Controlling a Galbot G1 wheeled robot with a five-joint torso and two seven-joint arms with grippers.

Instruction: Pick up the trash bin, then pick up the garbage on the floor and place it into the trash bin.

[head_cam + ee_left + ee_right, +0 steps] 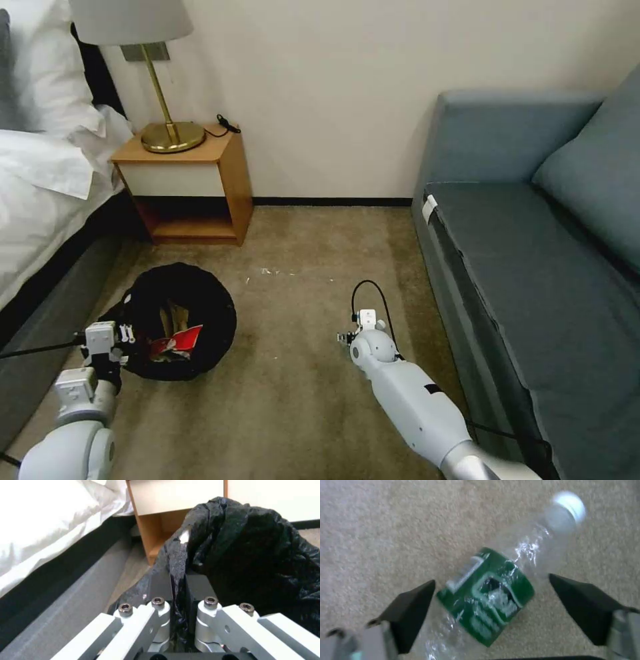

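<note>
**Bin is held, right hand stands over the bottle**

The left hand (178, 585) is clamped on the black bag at the rim of the trash bin (175, 320); in the left wrist view the two fingers are pressed together with the crinkled plastic between them. The bin is on the robot's left, near the bed (40, 200) and in front of the nightstand (190, 187). Whether it rests on the carpet (300, 373) or is raised a little, I cannot tell. Inside it there is already a red-and-white packet (179, 341) and some tan paper.

The right hand (491, 597) hangs over a clear bottle (493, 592) with green label and white cap, which lies on the carpet near the sofa (533, 267). Its fingers (410, 610) are apart, one on each side of the label, and they do not touch the bottle.

I judge that the step in hand is the picking of this piece of garbage. The next move calls for lowering the hand until the fingers are beside the bottle's body, then closing on the label part. The thin plastic is smooth and round, so it may roll or slip out if the grip is not centred.
</note>
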